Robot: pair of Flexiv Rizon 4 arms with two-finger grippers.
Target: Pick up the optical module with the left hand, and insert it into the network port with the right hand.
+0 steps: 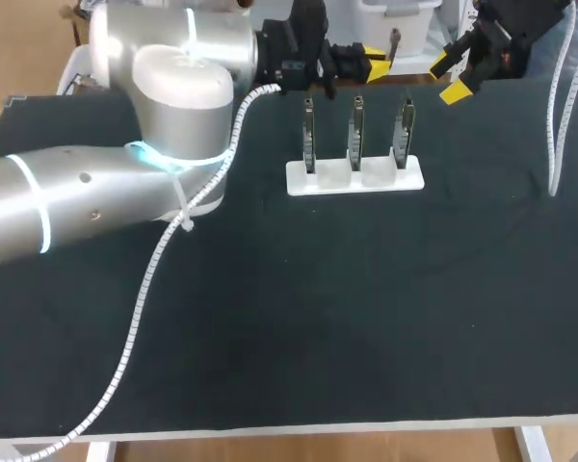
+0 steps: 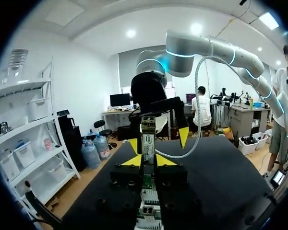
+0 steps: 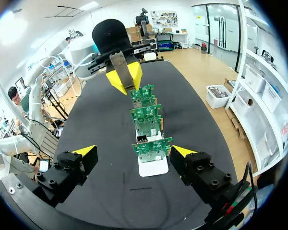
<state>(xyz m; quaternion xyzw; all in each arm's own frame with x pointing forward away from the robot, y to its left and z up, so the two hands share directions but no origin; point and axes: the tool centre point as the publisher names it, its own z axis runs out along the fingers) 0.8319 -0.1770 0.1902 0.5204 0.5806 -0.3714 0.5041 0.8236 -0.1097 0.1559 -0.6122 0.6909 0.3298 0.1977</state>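
The optical module [image 2: 148, 139], a slim metal bar with a label, stands upright between my left gripper's [image 2: 150, 160] yellow tips, which are shut on it. In the head view the left gripper [image 1: 377, 63] is at the table's far edge, behind the white holder [image 1: 354, 177]. The holder carries three upright circuit boards with metal network ports [image 1: 356, 125]. My right gripper [image 1: 450, 77] hangs wide open at the far right, facing the left one, with nothing between its fingers. In the right wrist view the right gripper [image 3: 133, 152] looks along the row of boards [image 3: 152, 147] at the held module [image 3: 119, 64].
The black mat [image 1: 366, 318] covers the table, with wide free room in front of the holder. My left arm's white cable [image 1: 140, 308] trails across the near left. Another white cable [image 1: 559, 106] hangs at the right edge.
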